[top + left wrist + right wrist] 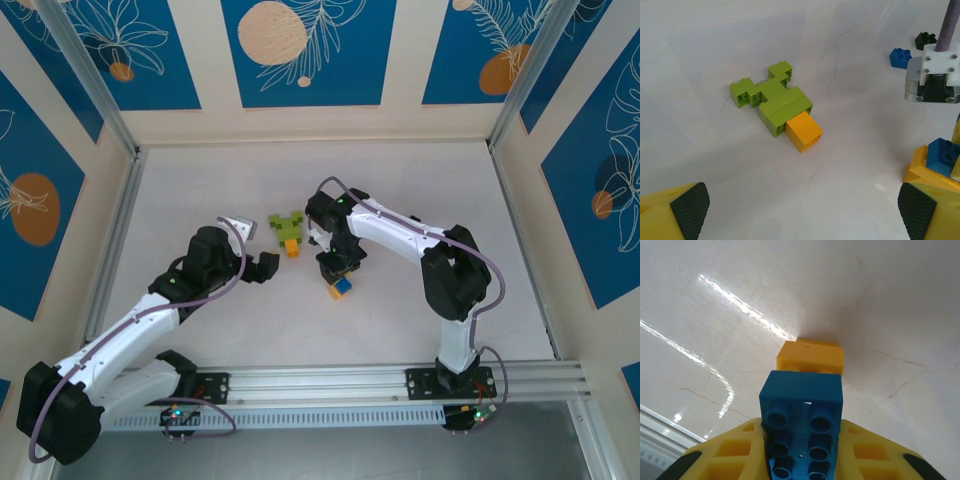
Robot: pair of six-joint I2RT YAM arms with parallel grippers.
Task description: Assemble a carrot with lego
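The right hand [802, 440] is clamped tight on a blue brick [802, 395], studs facing back toward the wrist. Just past its fingertips an orange brick [811, 357] sits flush against the blue one's far face, low over the desk [715, 300]. The left hand [801, 212] is spread wide and holds nothing. Ahead of it, slightly left of centre, a lime green cluster [772, 97] lies flat on the desk, with a second orange brick [804, 131] joined to its nearer end. Farther ahead, off to its right, a loose blue brick [900, 56] and a black brick [926, 39] sit just beside each other.
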